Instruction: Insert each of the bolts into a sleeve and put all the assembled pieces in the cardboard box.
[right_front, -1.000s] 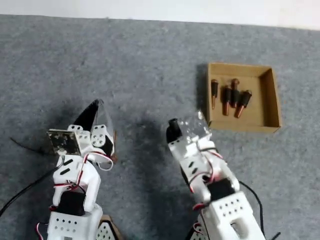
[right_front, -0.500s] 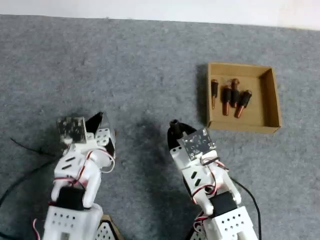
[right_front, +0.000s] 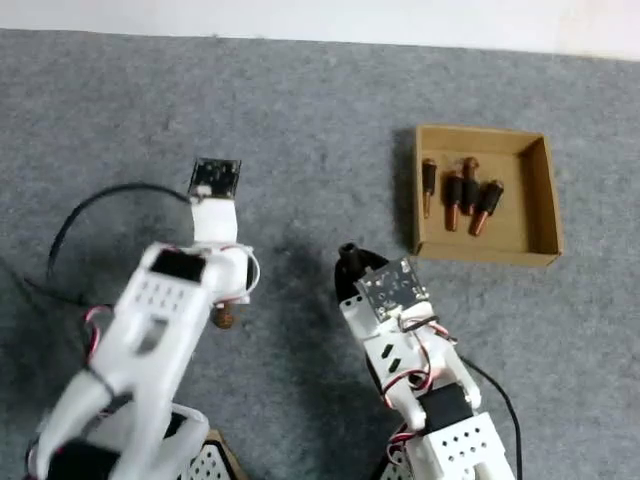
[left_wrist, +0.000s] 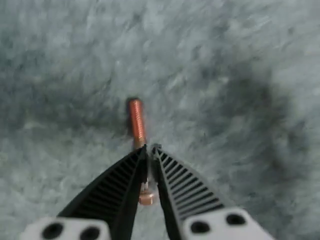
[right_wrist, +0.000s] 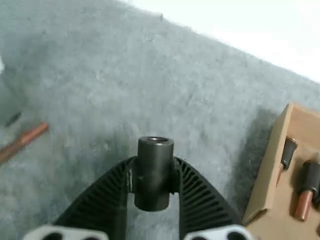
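Bolt (left_wrist: 136, 122), its head half hidden, sits pinched in the left tool (left_wrist: 150, 149); right tool (right_wrist: 153, 162) clamps a sleeve (right_wrist: 154, 175).

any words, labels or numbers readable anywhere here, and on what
No text can be read in any view.
cardboard box: plain walls, no print.
left wrist board: tiny marks, too small to read.
right wrist board: tiny marks, too small to read.
bolt: no markings visible.
sleeve: no markings visible.
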